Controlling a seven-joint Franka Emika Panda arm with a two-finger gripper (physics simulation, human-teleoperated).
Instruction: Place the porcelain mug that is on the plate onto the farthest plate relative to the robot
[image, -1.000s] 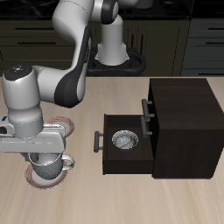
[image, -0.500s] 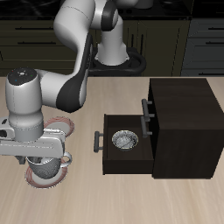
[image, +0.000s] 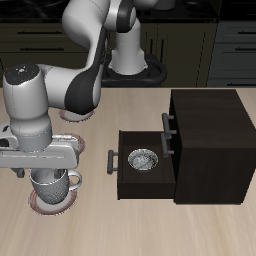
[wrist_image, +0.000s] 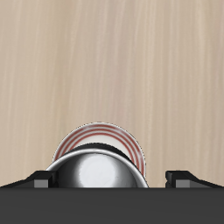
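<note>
The tabletop (image: 150, 225) is pale wood grain, and the arm (image: 60, 90) bends over the side of it away from the cabinet, reaching down toward the front edge. The dark cabinet (image: 215, 140) stands on the other side of the tabletop, with 1 drawer (image: 140, 172) pulled out toward the arm. A small patterned bowl (image: 143, 159) sits inside that open drawer.

The gripper (image: 50, 172) points straight down, its wide grey body crossing just above the mug (image: 52, 187). The mug is upright, glossy and pale, with its loop handle (image: 76, 182) turned toward the drawer. The gripper is right at the mug's rim, but whether the jaws are pinching it or spread apart cannot be told from the exterior view. In the wrist view the 2 fingertips (wrist_image: 38, 179) show as dark blocks well apart, the left one overlapping the mug's rim and the right one outside the mug, with a gap visible beside it; contact is not clear there either.

The mug stands over the pink-rimmed plate (image: 40, 203) near the front edge; whether its base touches the plate I cannot tell. The wrist view shows that plate's reddish rings (wrist_image: 94, 136) curving out from behind the mug. A second pink-rimmed plate (image: 73, 117) peeks out farther back, mostly hidden by the arm.
</note>
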